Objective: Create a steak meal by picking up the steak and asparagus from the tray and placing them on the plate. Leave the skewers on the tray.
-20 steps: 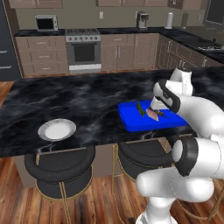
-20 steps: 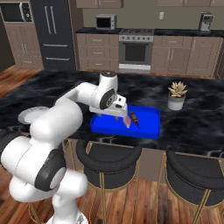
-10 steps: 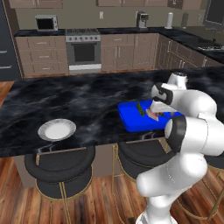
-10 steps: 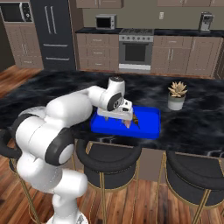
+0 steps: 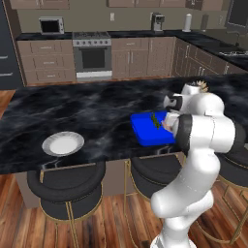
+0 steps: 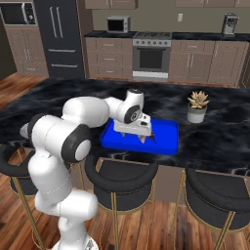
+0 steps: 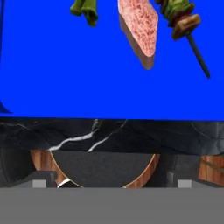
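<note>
Black marbled stone forms the island counter (image 5: 92,109), with a glossy blue tray (image 6: 166,139) near its front edge. On the tray lie a pinkish wedge of steak (image 7: 139,28), dark green asparagus (image 7: 85,8) at its 9 o'clock and a brown-chunked skewer (image 7: 183,22) at 3 o'clock. Round white plate (image 5: 62,143) sits well apart. Arm folds low; gripper (image 6: 134,134) stands over the tray, its state I cannot tell.
</note>
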You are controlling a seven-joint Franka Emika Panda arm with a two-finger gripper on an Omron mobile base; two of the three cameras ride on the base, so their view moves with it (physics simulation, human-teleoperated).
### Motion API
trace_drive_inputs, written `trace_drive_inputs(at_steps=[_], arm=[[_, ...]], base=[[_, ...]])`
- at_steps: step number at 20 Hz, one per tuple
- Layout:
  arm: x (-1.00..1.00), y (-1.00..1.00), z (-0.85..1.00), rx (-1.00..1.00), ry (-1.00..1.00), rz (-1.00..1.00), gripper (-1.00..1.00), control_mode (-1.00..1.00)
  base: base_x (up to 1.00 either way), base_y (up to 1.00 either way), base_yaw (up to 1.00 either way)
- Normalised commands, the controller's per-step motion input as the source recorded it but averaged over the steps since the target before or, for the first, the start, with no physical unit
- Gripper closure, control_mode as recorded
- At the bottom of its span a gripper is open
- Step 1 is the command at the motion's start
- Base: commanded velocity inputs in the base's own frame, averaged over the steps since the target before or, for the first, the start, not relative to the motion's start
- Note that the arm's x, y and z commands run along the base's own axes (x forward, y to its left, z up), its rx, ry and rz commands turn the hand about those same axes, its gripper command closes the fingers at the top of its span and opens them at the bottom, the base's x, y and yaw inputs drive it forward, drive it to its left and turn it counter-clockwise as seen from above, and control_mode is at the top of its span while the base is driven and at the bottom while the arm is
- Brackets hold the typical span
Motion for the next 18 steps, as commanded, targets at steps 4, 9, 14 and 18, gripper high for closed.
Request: trace_drive_inputs(at_steps=[4, 9, 14, 18], arm=[[0.38, -0.03, -0.21, 0.00, 0.09, 0.02, -1.00, -1.00], [0.40, -0.08, -0.23, 0.00, 0.09, 0.01, -1.00, -1.00], [0.37, -0.10, -0.25, 0.00, 0.08, 0.01, -1.00, -1.00], [0.35, -0.14, -0.26, 0.01, 0.06, 0.01, -1.00, -1.00]], base=[[0.00, 0.00, 0.00], [0.00, 0.00, 0.00], [0.00, 0.00, 0.00], [0.00, 0.00, 0.00]])
